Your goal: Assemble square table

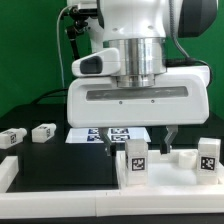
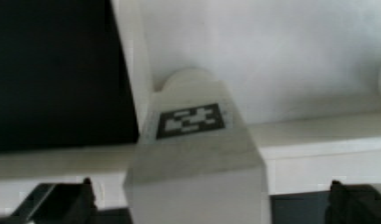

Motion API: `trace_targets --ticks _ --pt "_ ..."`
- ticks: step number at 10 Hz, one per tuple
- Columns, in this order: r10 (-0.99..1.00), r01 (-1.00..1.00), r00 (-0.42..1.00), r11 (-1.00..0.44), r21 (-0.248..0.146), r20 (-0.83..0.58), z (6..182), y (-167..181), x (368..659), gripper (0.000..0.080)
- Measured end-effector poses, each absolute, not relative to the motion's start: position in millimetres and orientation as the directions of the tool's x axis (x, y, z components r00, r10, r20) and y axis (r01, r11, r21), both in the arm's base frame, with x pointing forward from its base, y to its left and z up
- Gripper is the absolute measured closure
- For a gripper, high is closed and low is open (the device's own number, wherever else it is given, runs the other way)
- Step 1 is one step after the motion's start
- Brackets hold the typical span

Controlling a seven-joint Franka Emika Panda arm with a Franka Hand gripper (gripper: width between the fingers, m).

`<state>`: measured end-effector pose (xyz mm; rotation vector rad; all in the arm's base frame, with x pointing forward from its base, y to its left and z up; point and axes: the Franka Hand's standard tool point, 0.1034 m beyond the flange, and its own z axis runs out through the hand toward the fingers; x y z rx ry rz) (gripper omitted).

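Green backdrop at the rear, with a black tabletop (image 1: 55, 160) in front of it as seen in the exterior view. Item one: white robot arm (image 1: 140, 60), filling the middle of that view, reaching down over the work. Item two: pincer (image 1: 140, 145), spread wide. In the wrist view its dark fingers (image 2: 59, 200) stand on either side of an upright leg, with a clear gap on both sides and nothing pinched. Item three: square table slab (image 1: 172, 168), white, lying flat on the tabletop toward the exterior view's right, directly under the pincer. In the wrist view it appears as a pale surface (image 2: 258, 60) beside the black tabletop. Item four: tagged leg (image 1: 135, 158), white, standing upright on the slab between the spread fingers, its black-and-white tag facing the exterior camera. The same leg (image 2: 192, 120) rises toward the wrist camera with the tag above its rounded lower end. Item five: second leg (image 1: 208, 155), also upright and tagged, at the slab's near corner on the exterior view's right, apart from the pincer. Item six: two loose leg blocks (image 1: 10, 139) (image 1: 43, 131), lying on the tabletop at the exterior view's left, well apart from the slab. Item seven: marker board (image 1: 100, 134), flat, behind the slab, partly hidden by the arm. Item eight: long white bar (image 1: 60, 187) along the near edge.
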<state>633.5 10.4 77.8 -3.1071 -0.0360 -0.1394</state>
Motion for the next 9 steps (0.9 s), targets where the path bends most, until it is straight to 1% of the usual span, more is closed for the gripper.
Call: trace_targets --ticks 1,2,3,4,5,7,9 --pt "-0.003 0.0 0.996 -0.999 -0.033 0.088 77.3 9.7 633.2 0.0195" --pt "-0.015 -0.012 0.996 -0.999 -0.034 0.087 77.3 9.8 633.2 0.0195" --pt "-0.021 -0.018 0.996 -0.999 -0.035 0.087 77.2 9.7 633.1 0.0371" --pt "-0.085 -0.082 0.993 -0.996 -0.04 0.084 77.1 9.3 633.1 0.0371" --pt "-0.148 -0.145 0.986 -0.989 -0.044 0.082 76.9 7.6 633.1 0.0509" --pt "-0.295 -0.292 0.952 -0.955 -0.054 0.074 76.5 5.7 632.9 0.0509" --pt "-0.508 -0.504 0.859 -0.86 -0.072 0.058 75.1 2.0 632.5 0.0509"
